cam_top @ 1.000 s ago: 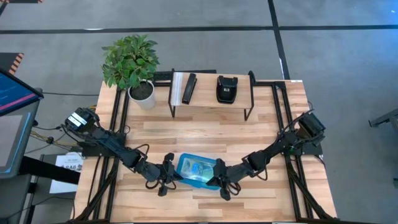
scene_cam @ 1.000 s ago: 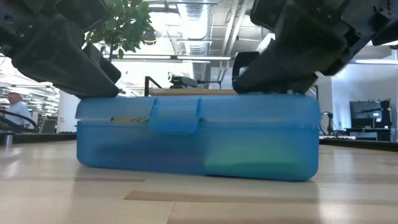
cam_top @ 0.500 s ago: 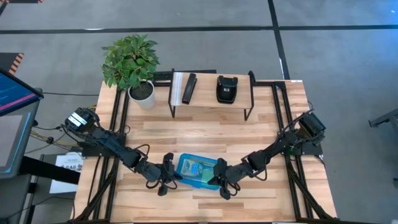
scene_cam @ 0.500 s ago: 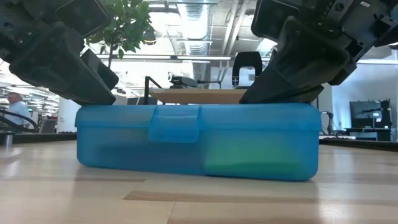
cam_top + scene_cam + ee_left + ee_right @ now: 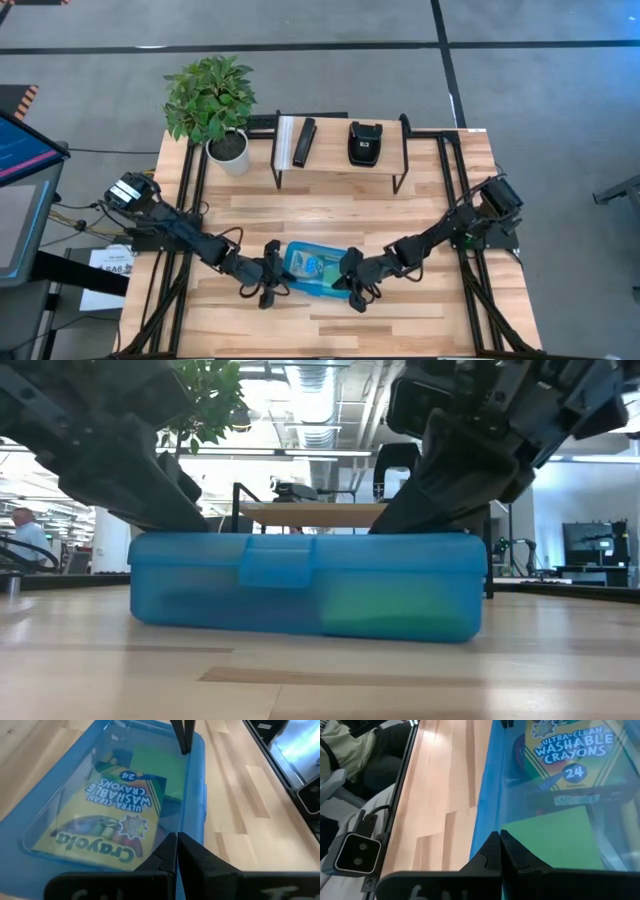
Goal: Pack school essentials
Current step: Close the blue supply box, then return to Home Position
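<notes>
A translucent blue plastic case [image 5: 312,268] lies flat on the table with its lid down; its latch [image 5: 280,560] faces the near edge. Through the lid I see the yellow-green crayon box [image 5: 110,815] and the lime-green sticky-note pad [image 5: 555,835]. The pencils, pen, scissors and eraser cannot be made out. My left gripper [image 5: 272,282] is shut at the case's left end. My right gripper [image 5: 351,285] is shut at its right end. My left gripper presses its shut fingers [image 5: 176,851] down on the lid's left end [image 5: 150,837], slanting down from the table's left. The case stays flat on the table. My right gripper presses its shut fingers [image 5: 499,847] down on the lid's right end [image 5: 525,845], slanting down from the table's right.
A potted plant [image 5: 212,100] stands at the far left. A low black rack [image 5: 340,150] at the far side carries black and white bar-shaped objects [image 5: 296,142] and a black hole punch. Bare wood lies in front of the case and on both sides.
Both grippers have moved a little toward the far edge, staying shut. The lid's left part, slightly raised a second ago, now sits down. The case has slid a little toward the far edge.
</notes>
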### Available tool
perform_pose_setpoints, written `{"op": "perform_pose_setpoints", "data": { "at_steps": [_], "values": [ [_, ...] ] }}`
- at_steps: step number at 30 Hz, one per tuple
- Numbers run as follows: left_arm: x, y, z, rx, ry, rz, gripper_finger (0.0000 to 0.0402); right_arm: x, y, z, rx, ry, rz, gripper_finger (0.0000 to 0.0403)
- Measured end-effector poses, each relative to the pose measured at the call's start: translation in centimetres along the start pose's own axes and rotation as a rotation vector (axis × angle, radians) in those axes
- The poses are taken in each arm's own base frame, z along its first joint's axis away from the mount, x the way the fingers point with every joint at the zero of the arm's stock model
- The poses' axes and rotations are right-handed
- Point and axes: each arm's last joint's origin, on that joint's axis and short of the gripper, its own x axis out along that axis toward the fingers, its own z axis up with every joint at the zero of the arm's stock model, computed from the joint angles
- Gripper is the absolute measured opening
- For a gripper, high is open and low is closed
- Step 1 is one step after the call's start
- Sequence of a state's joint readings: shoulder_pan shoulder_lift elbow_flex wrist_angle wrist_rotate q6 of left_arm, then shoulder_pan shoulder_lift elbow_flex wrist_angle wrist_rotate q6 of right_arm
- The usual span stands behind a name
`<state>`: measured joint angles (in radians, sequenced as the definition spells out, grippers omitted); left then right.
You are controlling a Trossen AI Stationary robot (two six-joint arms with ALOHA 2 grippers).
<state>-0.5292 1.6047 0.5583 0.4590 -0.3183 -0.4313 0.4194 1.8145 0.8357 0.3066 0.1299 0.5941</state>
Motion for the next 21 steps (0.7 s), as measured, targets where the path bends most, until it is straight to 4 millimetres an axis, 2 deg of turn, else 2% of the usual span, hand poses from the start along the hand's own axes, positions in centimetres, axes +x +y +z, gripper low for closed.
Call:
{"op": "perform_pose_setpoints", "data": {
  "at_steps": [8,15,21],
  "values": [
    [-0.2,0.3,0.6,-0.011,-0.009,-0.017,0.0000,-0.7,-0.2,0.9,-0.024,-0.015,0.028,0.0009],
    [-1.6,0.1,2.2,0.010,-0.080,-0.053,0.0000,-3.8,0.7,3.0,-0.075,-0.086,0.064,0.0021],
    [-4.2,-0.1,4.7,0.081,-0.213,-0.079,0.0000,-6.8,1.5,5.1,-0.187,-0.195,0.107,0.0019]
  ]
}}
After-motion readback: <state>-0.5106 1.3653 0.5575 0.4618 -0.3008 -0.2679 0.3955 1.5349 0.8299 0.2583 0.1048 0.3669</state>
